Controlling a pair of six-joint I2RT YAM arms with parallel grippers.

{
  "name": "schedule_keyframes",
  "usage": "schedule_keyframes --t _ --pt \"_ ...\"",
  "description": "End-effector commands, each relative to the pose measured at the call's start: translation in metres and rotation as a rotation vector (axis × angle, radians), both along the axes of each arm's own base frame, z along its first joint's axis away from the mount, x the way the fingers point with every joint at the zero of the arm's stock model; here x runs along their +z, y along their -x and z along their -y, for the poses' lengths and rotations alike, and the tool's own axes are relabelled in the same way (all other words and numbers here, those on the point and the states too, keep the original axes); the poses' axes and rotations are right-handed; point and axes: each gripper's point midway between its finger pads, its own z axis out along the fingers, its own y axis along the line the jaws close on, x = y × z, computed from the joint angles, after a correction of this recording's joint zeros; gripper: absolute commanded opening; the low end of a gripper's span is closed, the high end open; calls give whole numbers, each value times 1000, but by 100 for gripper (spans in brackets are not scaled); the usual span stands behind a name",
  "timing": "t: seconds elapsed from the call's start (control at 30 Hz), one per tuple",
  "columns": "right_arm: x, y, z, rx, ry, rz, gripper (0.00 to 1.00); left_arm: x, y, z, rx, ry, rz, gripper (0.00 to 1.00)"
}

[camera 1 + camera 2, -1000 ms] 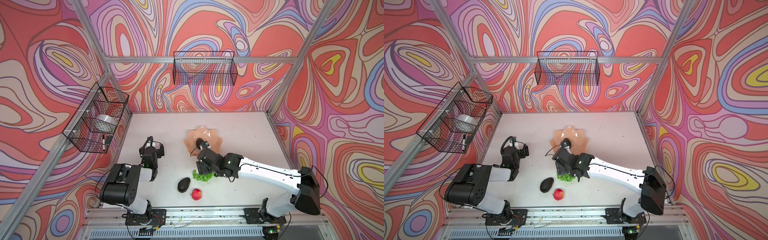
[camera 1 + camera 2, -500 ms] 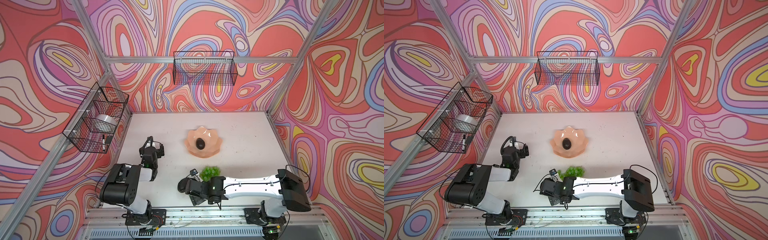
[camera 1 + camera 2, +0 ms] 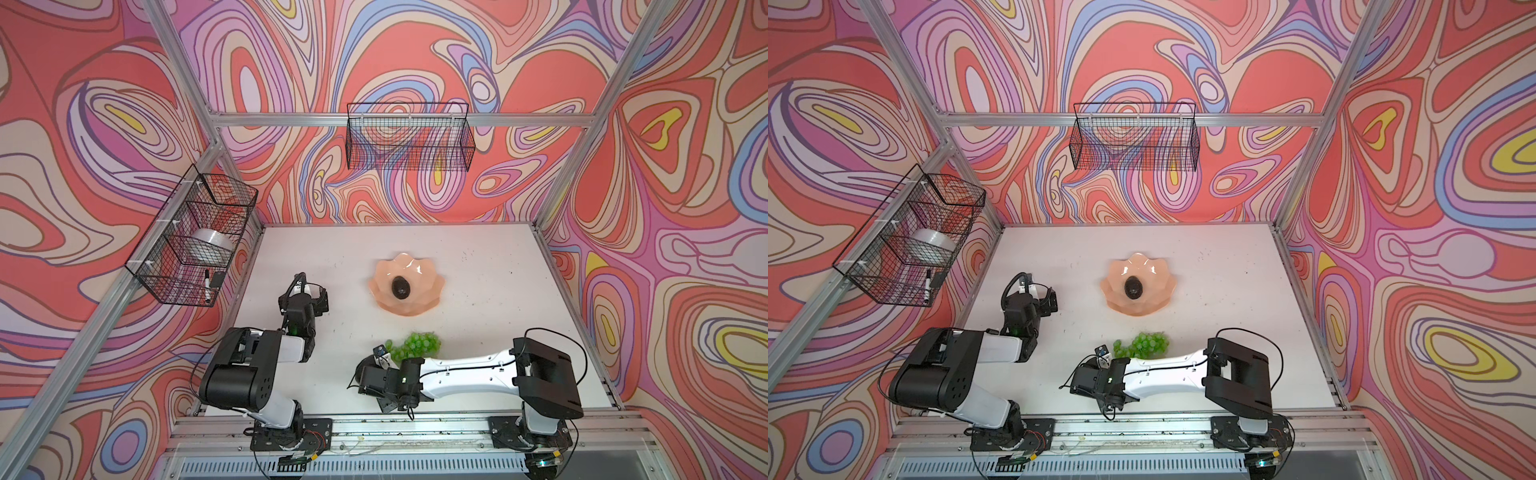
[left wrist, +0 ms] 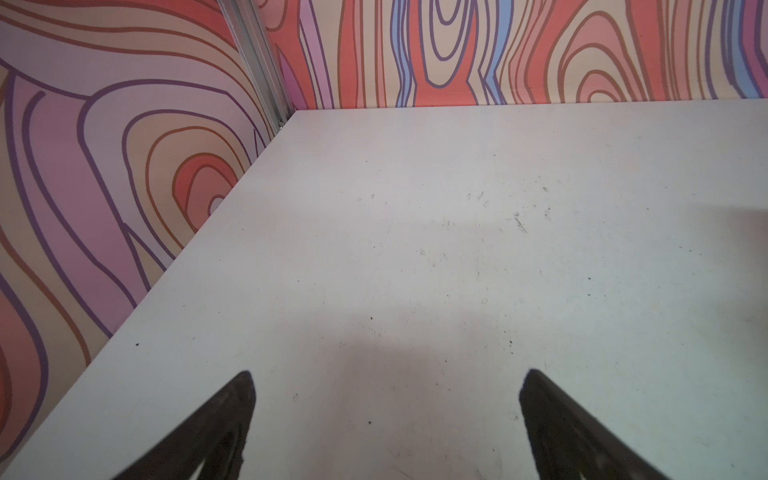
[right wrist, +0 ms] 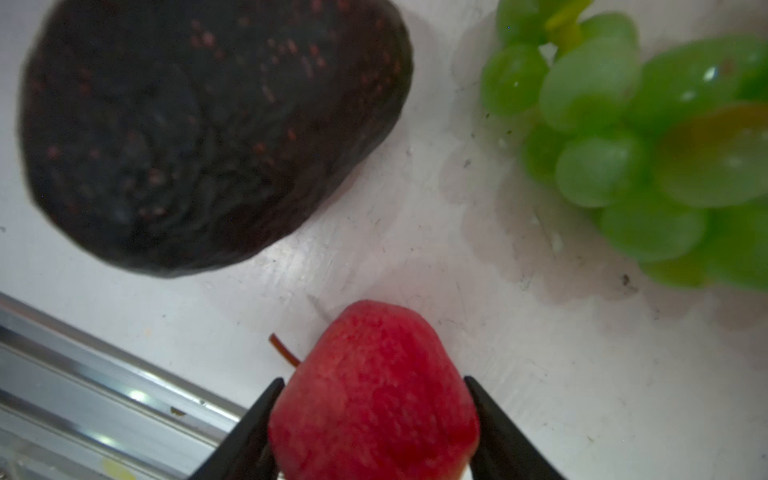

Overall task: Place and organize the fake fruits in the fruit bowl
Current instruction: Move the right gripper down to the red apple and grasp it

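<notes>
The peach-pink fruit bowl [image 3: 430,272] [image 3: 1160,272] stands mid-table with one dark avocado [image 3: 400,287] [image 3: 1133,287] lying in it. Green grapes [image 3: 415,345] [image 3: 1144,345] [image 5: 648,137] lie nearer the front. In the right wrist view my right gripper [image 5: 373,379] is shut on the red apple [image 5: 374,399], a finger pressed to each side. A second avocado [image 5: 199,137] lies just beyond it. In both top views the right arm [image 3: 465,370] [image 3: 1167,370] hides the apple. My left gripper [image 4: 388,373] [image 3: 305,291] rests open and empty at the left.
The aluminium front rail [image 5: 83,395] runs close beside the apple. One black wire basket [image 3: 195,237] with a tape roll hangs on the left wall. Another wire basket [image 3: 409,137] hangs on the back wall.
My right arm has swung from beside the bowl back to the table's front, come down over the apple, and its jaws have closed in on it. The left arm has not moved.
</notes>
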Motion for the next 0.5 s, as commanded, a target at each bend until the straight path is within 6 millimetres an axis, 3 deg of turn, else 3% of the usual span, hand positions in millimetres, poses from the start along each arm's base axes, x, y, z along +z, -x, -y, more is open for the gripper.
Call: schedule_keyframes --t 0.0,0.27,0.47 --pt "3 -9 -3 -23 -2 36 62 6 -4 -3 13 -5 19 100" --pt "14 -21 13 -44 2 89 51 5 -4 -2 13 -3 18 100" --pt "71 -30 34 -70 -65 147 50 6 -4 -3 13 -6 18 100"
